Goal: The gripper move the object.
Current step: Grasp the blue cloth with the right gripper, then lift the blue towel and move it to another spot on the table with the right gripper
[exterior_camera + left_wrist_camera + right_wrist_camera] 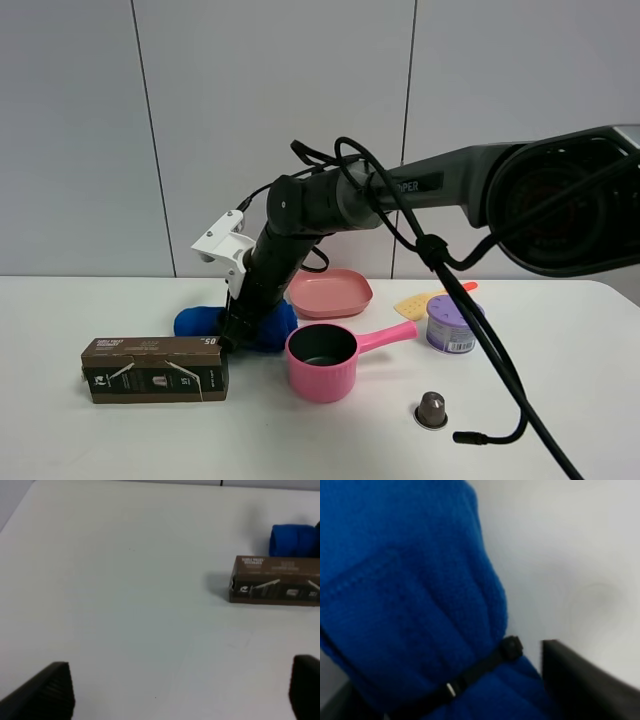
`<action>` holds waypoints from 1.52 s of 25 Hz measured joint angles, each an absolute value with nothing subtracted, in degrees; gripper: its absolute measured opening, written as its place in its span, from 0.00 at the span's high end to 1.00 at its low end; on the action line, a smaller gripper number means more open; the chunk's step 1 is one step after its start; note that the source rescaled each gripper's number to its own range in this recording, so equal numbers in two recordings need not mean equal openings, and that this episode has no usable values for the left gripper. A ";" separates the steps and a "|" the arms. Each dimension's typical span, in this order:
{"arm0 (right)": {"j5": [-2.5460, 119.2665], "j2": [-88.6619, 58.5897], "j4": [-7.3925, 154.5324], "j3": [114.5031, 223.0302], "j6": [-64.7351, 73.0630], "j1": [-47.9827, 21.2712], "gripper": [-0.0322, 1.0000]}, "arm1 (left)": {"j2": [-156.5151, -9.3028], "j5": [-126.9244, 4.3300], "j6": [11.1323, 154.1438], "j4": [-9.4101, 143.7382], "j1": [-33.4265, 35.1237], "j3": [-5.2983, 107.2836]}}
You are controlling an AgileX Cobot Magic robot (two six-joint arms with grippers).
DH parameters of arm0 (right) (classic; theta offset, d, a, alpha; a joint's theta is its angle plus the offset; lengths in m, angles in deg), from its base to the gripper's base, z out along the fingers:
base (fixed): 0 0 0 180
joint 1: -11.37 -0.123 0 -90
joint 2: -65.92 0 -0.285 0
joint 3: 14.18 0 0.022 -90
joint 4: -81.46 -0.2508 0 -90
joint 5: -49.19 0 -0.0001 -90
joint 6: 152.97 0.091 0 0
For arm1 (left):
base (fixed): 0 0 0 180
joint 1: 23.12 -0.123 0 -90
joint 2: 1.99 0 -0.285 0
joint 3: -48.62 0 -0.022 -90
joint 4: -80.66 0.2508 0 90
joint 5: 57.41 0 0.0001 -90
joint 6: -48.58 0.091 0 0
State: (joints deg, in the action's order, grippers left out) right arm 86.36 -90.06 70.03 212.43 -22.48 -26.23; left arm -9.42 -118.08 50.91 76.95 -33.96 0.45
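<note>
The bright blue rolled fabric bundle (198,320) lies on the white table behind the brown box. It also shows in the left wrist view (295,540). It fills the right wrist view (410,590), with a black strap around its middle. My right arm reaches across the middle, and my right gripper (232,335) is down on the bundle. Its dark fingers (590,685) are partly closed on either side of the fabric (455,700). My left gripper (175,695) is open and empty above bare table, out of the exterior view.
A long brown cardboard box (155,370) lies just in front of the bundle and shows in the left wrist view (275,580). A pink pot (322,360), pink plate (330,293), purple can (452,325), yellow spatula (415,303) and a coffee capsule (431,409) stand to the right.
</note>
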 joint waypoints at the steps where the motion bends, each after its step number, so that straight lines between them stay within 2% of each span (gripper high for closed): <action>1: 86.36 -90.06 70.03 212.43 -22.48 -26.17 0.86 | -9.42 -118.08 50.91 76.95 -33.96 0.45; 2: 86.36 -90.06 69.95 212.43 -22.48 -26.05 0.96 | -9.42 -118.08 50.91 76.95 -33.96 0.45; 9: 86.48 -88.36 70.01 212.37 -22.48 -25.68 0.97 | -9.42 -118.08 50.91 76.95 -33.96 0.45; 16: 88.80 -75.74 70.23 212.32 -19.47 -25.62 0.97 | -9.42 -118.08 50.91 76.95 -33.96 0.45; 23: 97.73 -60.39 74.21 212.32 -4.06 -25.62 0.97 | -9.42 -118.08 50.91 76.95 -33.96 0.45; 33: 113.64 -43.98 92.43 212.32 20.78 -26.36 0.97 | -9.42 -118.08 50.91 76.95 -33.96 0.45; 38: 118.99 -39.02 100.07 212.38 25.32 -27.28 0.97 | -9.42 -118.08 50.91 76.95 -33.96 0.45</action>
State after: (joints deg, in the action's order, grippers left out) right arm 118.99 -39.02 100.07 212.38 25.32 -27.28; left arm -9.42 -118.08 50.91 76.95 -33.96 0.45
